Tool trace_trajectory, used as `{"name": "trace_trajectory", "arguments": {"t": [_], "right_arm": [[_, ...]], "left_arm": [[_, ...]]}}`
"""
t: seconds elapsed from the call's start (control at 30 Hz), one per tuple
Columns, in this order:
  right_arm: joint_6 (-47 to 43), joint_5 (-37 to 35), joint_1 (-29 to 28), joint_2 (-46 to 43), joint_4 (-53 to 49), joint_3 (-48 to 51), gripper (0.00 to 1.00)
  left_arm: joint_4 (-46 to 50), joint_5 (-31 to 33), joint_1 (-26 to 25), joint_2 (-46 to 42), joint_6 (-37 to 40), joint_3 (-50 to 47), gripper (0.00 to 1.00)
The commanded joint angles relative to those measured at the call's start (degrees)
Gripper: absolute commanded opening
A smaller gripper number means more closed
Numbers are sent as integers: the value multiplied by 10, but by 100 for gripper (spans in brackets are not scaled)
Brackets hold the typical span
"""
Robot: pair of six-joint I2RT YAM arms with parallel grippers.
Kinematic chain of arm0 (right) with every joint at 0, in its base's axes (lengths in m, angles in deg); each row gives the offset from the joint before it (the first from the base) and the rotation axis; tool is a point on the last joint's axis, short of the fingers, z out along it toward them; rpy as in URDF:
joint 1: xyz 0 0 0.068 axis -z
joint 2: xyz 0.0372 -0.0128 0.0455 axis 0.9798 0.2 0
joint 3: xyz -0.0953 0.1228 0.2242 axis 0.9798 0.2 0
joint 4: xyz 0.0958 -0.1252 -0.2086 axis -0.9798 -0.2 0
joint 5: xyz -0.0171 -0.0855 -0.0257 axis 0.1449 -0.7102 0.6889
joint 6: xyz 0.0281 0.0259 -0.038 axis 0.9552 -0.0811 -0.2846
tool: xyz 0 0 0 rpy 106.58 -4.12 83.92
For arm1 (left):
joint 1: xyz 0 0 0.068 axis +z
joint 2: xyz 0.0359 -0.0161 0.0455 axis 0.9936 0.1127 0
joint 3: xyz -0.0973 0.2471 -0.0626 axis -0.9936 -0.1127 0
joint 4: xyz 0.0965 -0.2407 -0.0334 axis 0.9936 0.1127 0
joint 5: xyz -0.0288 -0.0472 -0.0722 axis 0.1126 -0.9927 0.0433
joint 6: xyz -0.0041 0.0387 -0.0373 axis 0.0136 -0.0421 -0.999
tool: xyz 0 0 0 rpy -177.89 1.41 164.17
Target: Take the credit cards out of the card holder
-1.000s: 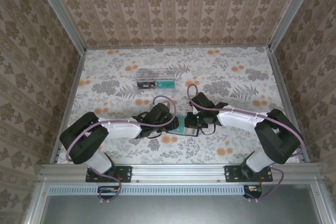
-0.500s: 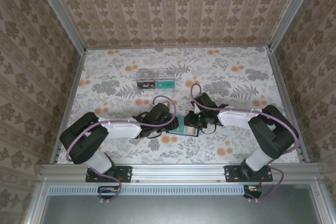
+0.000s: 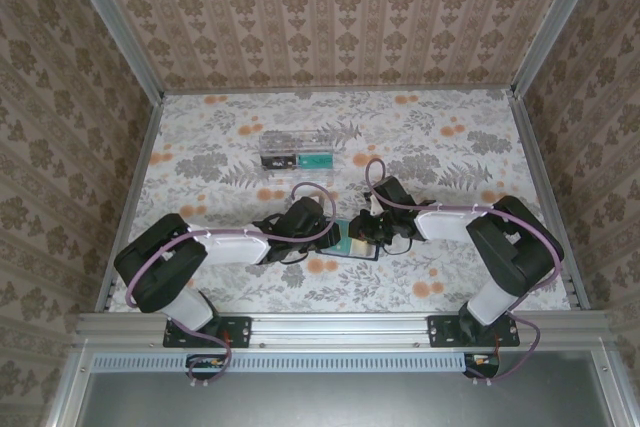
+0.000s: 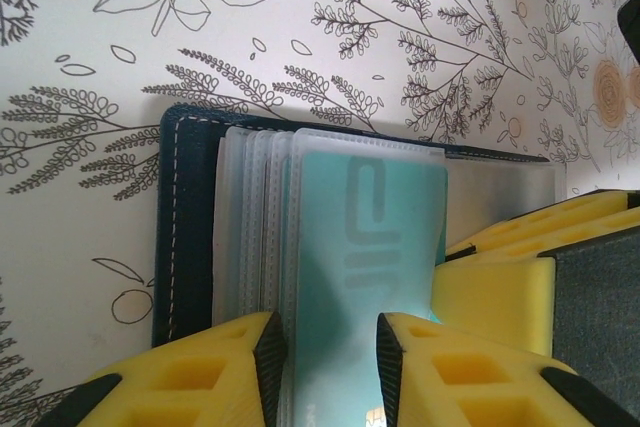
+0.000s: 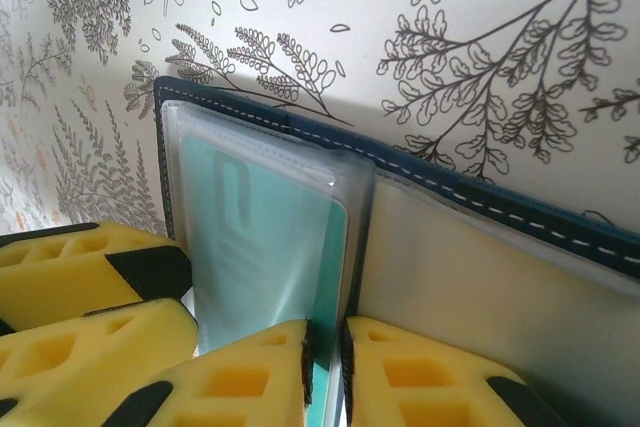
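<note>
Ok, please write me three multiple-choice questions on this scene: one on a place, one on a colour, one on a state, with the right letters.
1. The clear rectangular plastic box lies: A) farther from the arm bases than the flat black folding card holder; B) nearer; C) on it.
2. The card in the clear plastic sleeve is: A) red; B) teal; C) white.
3. The card holder is: A) folded shut; B) in the box; C) open.
A, the top view shows it beyond; B, both wrist views; C, its sleeves show.
</note>
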Motion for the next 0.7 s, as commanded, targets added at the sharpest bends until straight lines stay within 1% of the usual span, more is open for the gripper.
{"name": "trace_trajectory", "arguments": {"t": [0.0, 0.03, 0.13, 0.3, 0.37, 0.67], "right_arm": [[11, 14, 3, 8, 17, 9, 14], [11, 13, 3, 7, 17, 11, 14], [8, 13, 9, 1, 15, 17, 6], [1, 15, 25, -6, 16, 33, 0], [-1, 17, 30, -8, 17, 37, 0], [-15, 22, 55, -28, 8, 58, 0]], "left_arm": [[24, 2, -6, 16, 3, 4, 34], [25, 3, -6, 16, 2, 4, 34], [30, 9, -6, 16, -2, 2, 32], [50, 26, -4, 16, -13, 2, 25], [59, 32, -3, 16, -18, 1, 22], [72, 47, 7, 15, -35, -12, 17]]}}
